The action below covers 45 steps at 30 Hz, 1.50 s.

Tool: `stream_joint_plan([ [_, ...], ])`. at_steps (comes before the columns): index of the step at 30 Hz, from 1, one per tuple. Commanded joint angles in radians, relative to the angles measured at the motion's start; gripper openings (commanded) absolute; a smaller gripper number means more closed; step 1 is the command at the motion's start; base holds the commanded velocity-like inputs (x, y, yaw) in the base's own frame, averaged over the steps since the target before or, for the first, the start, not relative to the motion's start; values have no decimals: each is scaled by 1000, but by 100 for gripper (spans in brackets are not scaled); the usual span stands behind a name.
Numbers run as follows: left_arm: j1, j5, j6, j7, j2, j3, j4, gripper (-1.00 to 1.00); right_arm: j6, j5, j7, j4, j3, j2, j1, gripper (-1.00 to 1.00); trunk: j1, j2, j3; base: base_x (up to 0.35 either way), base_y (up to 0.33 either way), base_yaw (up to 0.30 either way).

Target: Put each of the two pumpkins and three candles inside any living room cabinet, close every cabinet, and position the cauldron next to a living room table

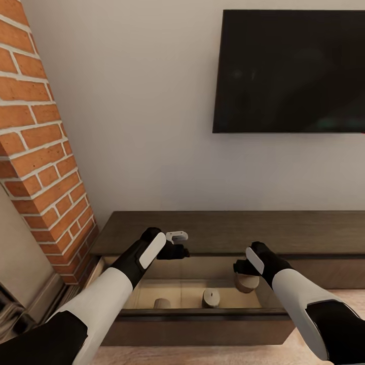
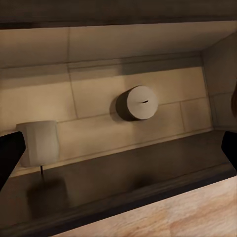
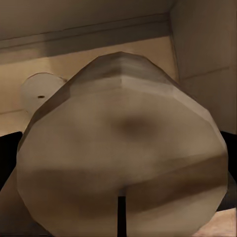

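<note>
Dark-brown wood forms the cabinet (image 1: 238,230), its drawer (image 1: 203,317) pulled out at lower centre of the head view. Two candles (image 1: 211,297) sit inside on the pale floor. The right gripper (image 1: 245,276) clamps a third candle (image 1: 247,283) above the drawer's right end. The left gripper (image 1: 177,243), spread wide, holds nothing.

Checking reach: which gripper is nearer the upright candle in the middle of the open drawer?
Right. The right gripper hovers just beside the middle candle; the left gripper sits higher, farther.
</note>
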Motion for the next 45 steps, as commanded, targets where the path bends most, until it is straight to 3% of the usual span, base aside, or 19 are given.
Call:
stream_joint_plan([
  [1, -1, 9, 2, 9, 0, -2, 0, 100, 4, -11, -7, 2, 7, -1, 0, -100, 0, 0, -1, 3, 0, 0],
  [8, -1, 8, 3, 9, 0, -8, -1, 100, 5, -14, -6, 11, 6, 0, -14, -100, 0, 0, -1, 1, 0, 0],
  [15, -1, 5, 71, 12, 0, -9, -50, 100, -8, -15, 2, 8, 7, 0, -17, -100, 0, 0, -1, 0, 0, 0],
  [24, -1, 6, 77, 13, 0, -9, -63, 100, -9, -13, -2, 9, 7, -1, -17, -100, 0, 0, -10, 0, 0, 62],
  [34, -1, 8, 79, 62, 0, -9, -83, 100, -9, -13, -2, 10, 7, -7, -17, -100, 0, 0, -26, 0, 0, 55],
  [45, -1, 8, 79, 65, 0, -9, -83, 100, -10, -16, 3, 10, 7, -15, -17, -100, 0, 0, -31, 0, 0, -193],
])
